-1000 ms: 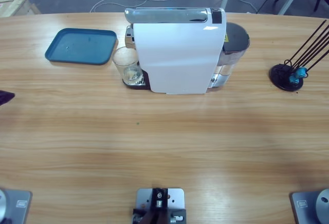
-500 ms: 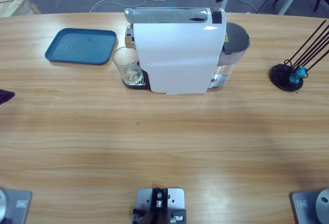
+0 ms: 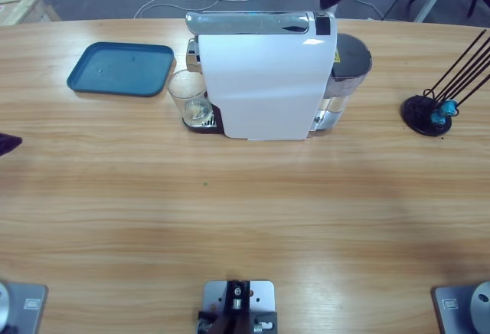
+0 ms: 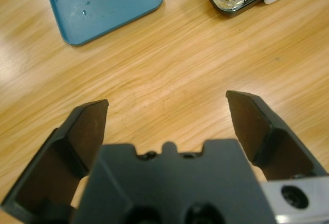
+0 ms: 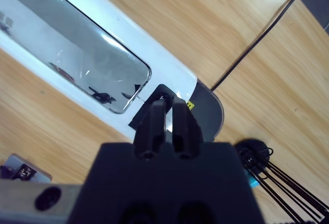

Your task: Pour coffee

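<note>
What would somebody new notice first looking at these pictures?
The big white coffee machine at the back middle of the wooden table, with a clear glass standing on its drip tray at its left end. Left of that lies an empty blue tray. The right claw, jaws shut, hangs above the machine's right end, while the left claw is wide open over bare table.

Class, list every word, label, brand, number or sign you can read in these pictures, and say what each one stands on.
None can be read.
Small yellow label on the white coffee machine, beside its grey water tank: shows in the high view and the right wrist view, too small to read.
Clear drinking glass, blue plastic tray, black capsule stand, wooden table: no print in view.
</note>
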Action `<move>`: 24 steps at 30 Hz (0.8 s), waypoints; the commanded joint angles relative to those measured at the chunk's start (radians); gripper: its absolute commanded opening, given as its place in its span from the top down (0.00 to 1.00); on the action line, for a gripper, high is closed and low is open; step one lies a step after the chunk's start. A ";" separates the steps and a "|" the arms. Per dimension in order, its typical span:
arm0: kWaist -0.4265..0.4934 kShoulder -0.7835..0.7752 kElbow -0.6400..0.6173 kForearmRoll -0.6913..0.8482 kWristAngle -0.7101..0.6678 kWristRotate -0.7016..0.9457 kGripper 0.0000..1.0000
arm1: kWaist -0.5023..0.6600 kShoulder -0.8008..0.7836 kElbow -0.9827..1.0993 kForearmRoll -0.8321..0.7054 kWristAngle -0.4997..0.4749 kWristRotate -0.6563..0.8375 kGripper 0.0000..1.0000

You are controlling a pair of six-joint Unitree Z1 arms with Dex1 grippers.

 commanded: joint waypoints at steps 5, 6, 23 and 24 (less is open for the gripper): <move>0.008 0.006 0.007 0.007 0.014 -0.007 0.01 | 0.009 0.087 0.069 -0.019 -0.009 0.026 1.00; 0.008 0.006 0.007 0.007 0.014 -0.007 0.01 | 0.008 0.085 0.075 -0.022 -0.009 0.026 1.00; 0.008 0.043 0.007 -0.006 0.009 -0.007 0.01 | 0.009 -0.011 -0.200 0.108 -0.052 0.055 0.03; 0.008 0.043 0.007 -0.006 0.009 -0.007 0.01 | 0.009 -0.007 -0.223 0.133 -0.049 0.055 0.00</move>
